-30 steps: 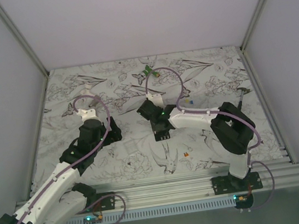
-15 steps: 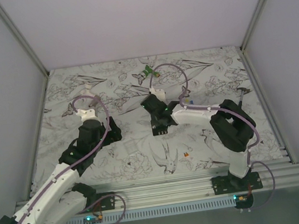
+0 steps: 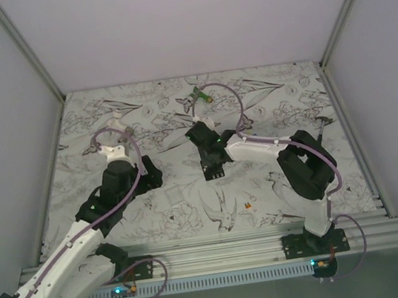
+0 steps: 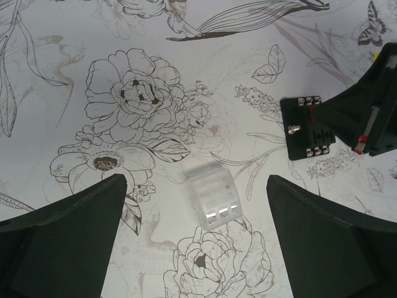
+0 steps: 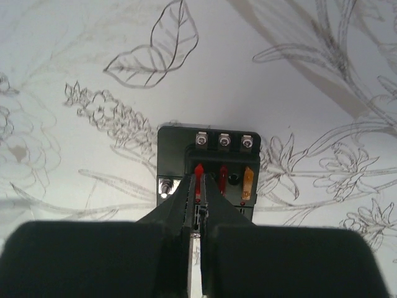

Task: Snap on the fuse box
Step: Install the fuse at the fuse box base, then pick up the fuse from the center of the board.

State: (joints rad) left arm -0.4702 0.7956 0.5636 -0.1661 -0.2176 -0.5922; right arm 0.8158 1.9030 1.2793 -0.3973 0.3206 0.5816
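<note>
Your fuse box (image 5: 173, 149): flat black square, silver screws, red and amber fuses. Right fingers (image 5: 177, 208) pinch a red fuse (image 5: 198, 172); left fingers (image 4: 62, 242) gape wide, translucent slotted cover (image 4: 214, 195) at their 12 o'clock.

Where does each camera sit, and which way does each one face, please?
Top external: sits above and behind the arm bases, looks down on the floral table; both arms show, left hand and right hand included.
Left wrist: looks down at a clear plastic cover on the table, between its own open fingers.
Right wrist: looks down along its own nearly closed fingers onto the fuse box.
Shared: the left wrist view also catches the fuse box and the right hand, at its upper right.
</note>
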